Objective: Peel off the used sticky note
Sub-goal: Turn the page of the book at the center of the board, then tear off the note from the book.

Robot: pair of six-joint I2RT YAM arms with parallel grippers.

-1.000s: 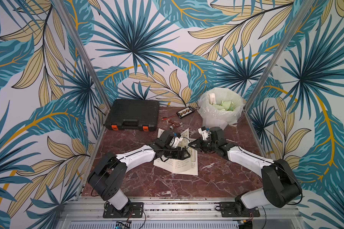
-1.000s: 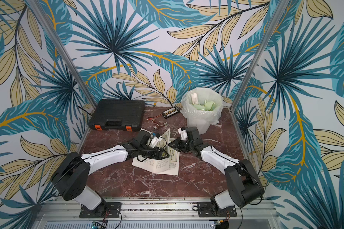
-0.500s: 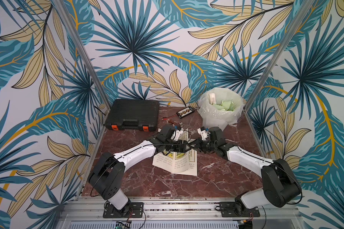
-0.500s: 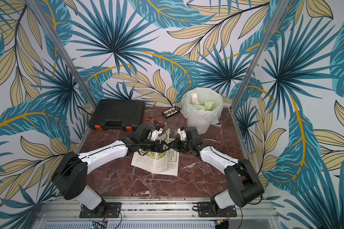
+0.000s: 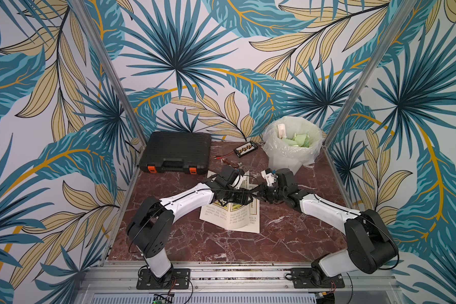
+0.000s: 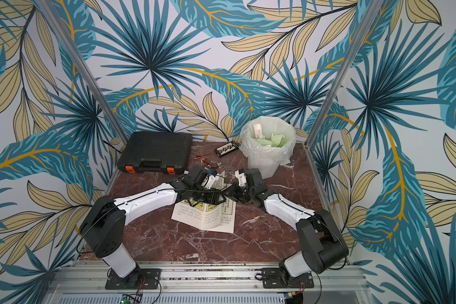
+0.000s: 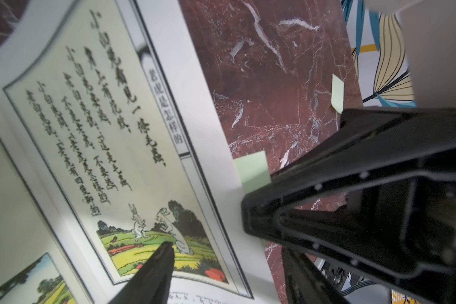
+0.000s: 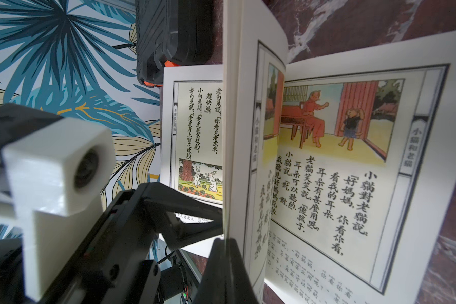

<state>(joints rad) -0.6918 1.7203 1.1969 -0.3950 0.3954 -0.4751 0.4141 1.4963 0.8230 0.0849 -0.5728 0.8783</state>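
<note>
Back of red marble tabletop point(image 5: 287, 237): black plastic tool case point(image 5: 178, 151), bag-lined white bin point(image 5: 291, 155). Open illustrated paper book point(image 5: 232, 218) mid-table. Pale green sticky note point(image 7: 250, 169) sits on the page's outer edge, partly hidden behind a finger of the right gripper. The left gripper's jaws stand apart, one tip over the page's picture. The right gripper point(image 8: 225, 243) is clamped on a raised leaf.
</note>
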